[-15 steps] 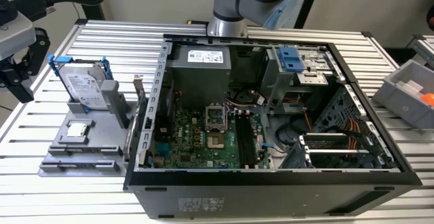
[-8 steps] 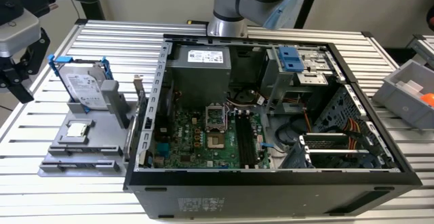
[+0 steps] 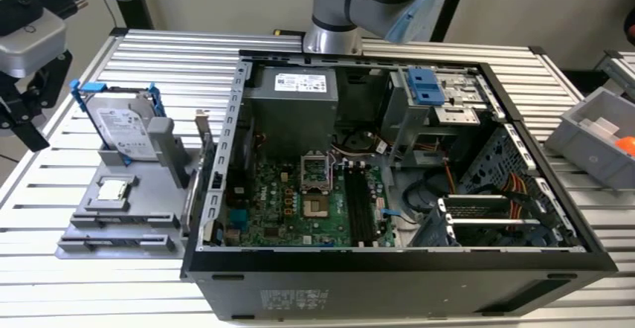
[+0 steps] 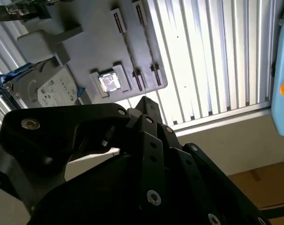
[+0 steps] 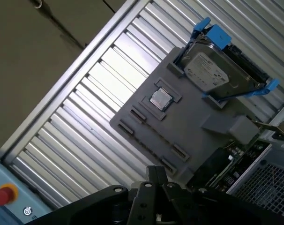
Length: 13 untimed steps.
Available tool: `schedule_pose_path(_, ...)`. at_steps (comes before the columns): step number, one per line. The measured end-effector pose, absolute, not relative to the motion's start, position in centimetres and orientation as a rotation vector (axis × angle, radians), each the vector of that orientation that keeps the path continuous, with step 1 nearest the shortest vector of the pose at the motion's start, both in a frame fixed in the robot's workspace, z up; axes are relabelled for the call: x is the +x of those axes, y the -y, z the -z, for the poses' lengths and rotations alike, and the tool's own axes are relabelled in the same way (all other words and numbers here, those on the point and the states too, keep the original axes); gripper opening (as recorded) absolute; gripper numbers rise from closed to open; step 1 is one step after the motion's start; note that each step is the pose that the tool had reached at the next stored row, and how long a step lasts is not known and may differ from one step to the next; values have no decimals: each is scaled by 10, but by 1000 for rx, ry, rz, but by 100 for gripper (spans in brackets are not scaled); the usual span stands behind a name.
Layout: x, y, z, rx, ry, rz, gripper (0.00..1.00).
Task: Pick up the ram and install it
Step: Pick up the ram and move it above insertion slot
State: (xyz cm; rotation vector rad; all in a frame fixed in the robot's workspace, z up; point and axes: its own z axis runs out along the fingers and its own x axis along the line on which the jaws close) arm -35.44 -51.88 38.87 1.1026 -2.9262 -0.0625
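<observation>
Exterior view: gripper [image 3: 25, 129] at 10 o'clock of the open computer case [image 3: 397, 291], just past the grey holder [image 3: 149, 194] bearing a hard drive [image 3: 124, 129] and processor chip [image 3: 112, 189]. No ram sits in the dark slots [image 3: 359, 205] at 3 o'clock of the socket [image 3: 317, 194]. Both wrist views: fingertips [image 4: 144, 105] [image 5: 153, 176] pressed together, with the holder [image 4: 100, 42] [image 5: 189, 126] beyond them.

1. The case [image 3: 397, 291] lies open on top, its motherboard [image 3: 288, 209] reachable from above.
2. On the exterior view's left, its wall and the upright hard drive [image 3: 127, 127] hem the fixture [image 3: 149, 209].
3. Bare tabletop [image 3: 89, 291] lies nearer.
</observation>
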Motion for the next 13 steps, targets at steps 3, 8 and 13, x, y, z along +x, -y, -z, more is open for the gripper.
schedule_pose_path(3,-354,519,-389,1155,2905,61,0)
schedule_pose_path(8,-354,519,-389,1247,2865,60,0)
schedule_pose_path(13,-354,519,-389,1333,2825,58,0)
